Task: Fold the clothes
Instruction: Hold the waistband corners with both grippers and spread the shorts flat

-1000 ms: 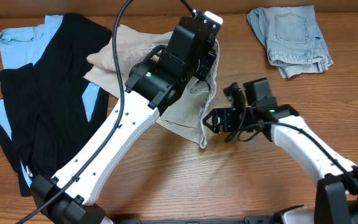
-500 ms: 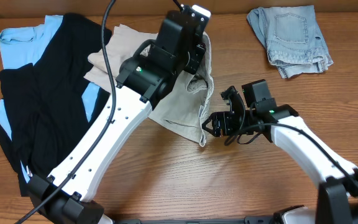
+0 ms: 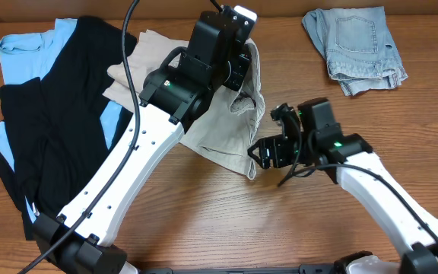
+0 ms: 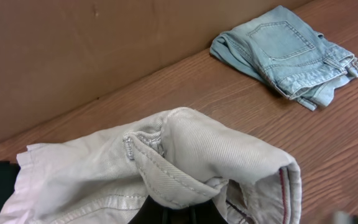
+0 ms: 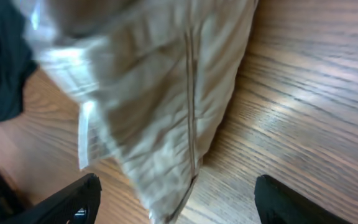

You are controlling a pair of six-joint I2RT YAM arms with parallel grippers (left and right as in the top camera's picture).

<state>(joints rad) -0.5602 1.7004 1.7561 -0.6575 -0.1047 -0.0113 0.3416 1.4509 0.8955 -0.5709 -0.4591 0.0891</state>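
**Q:** What lies in view, largest first?

**A:** The table [image 3: 204,221]. At its left, black trousers [image 3: 52,144] lie over a light-blue shirt [image 3: 21,49]. At centre are the rumpled khaki shorts [image 3: 219,137]. The denim shorts [image 3: 360,46] sit folded at the far right, well apart.

**Q:** What has just changed?

**A:** The left gripper [image 4: 178,214], clamped on a bunched seam of the khaki shorts, has barely moved, holding the cloth up in place. The right gripper [image 3: 263,151], fingers apart, remains just beside the near hem. The blurred wrist view leaves contact uncertain.

**Q:** What does that mean for the task?

**A:** Judged a spreading step: no fold is made yet, and the hem probably needs grasping next
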